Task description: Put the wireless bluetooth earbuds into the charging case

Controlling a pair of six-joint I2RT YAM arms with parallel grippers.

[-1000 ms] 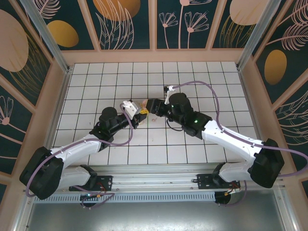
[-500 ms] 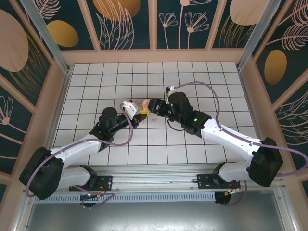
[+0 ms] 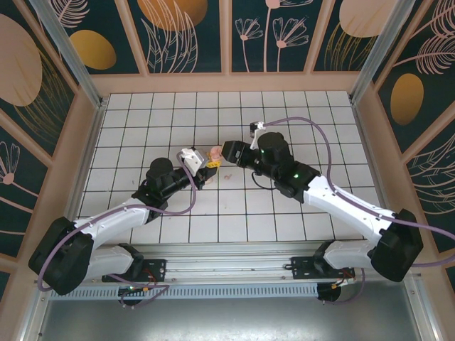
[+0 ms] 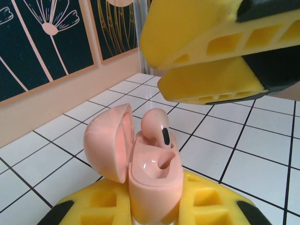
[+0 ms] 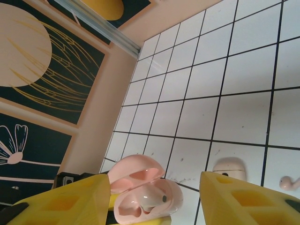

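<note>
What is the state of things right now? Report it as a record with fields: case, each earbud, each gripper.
charging case: open, lid swung back
seated earbud: in one slot of the case
empty slot: beside the seated earbud
loose earbud: lying on a white tile, apart from the case
left gripper: shut on the charging case
right gripper: open, holding nothing, close to the case
left to do: one earbud not yet inserted
</note>
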